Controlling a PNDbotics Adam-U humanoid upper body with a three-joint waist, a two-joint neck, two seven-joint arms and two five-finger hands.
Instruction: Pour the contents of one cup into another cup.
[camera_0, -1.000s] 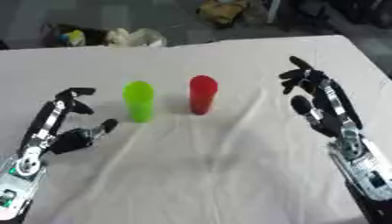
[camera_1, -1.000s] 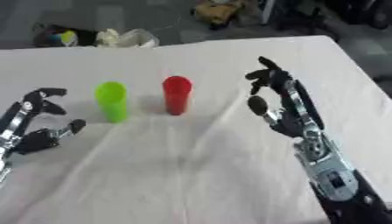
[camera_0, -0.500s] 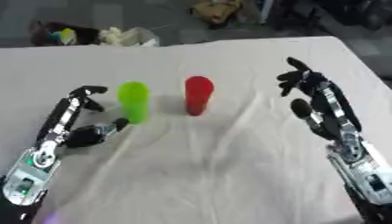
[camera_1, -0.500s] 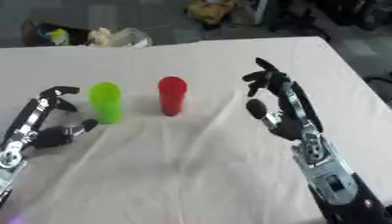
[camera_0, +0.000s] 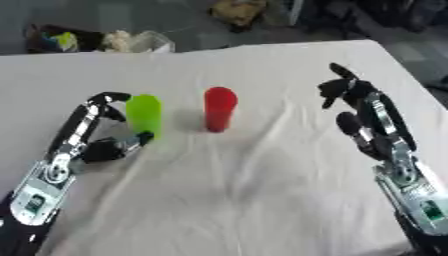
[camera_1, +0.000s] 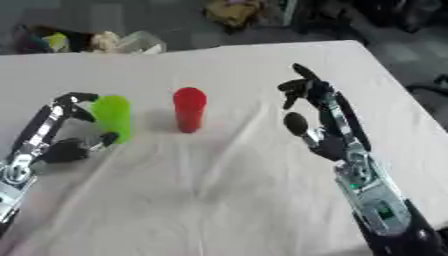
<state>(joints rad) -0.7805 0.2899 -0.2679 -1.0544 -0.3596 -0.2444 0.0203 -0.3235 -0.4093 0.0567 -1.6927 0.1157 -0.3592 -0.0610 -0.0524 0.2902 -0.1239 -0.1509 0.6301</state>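
The table (camera_0: 262, 200) is covered w/ a wrinkled white cloth. The right hand (camera_0: 372, 127) is held up, open, well apart from the cups. The left hand (camera_0: 92, 142) is open around the green cup (camera_0: 143, 116), fingers at its top, thumb near its base, not yet closed. The red cup (camera_0: 219, 108) stands upright just beside. If the grasp is closed off-centre, the green cup may be tipped and the contents spilled, or the red cup may be knocked.

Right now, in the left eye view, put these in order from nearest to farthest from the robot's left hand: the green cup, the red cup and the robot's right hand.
1. green cup: right at the left hand, between its fingers and thumb.
2. red cup: standing to the right of the green one, mid-table.
3. right hand: far across on the right side, open.
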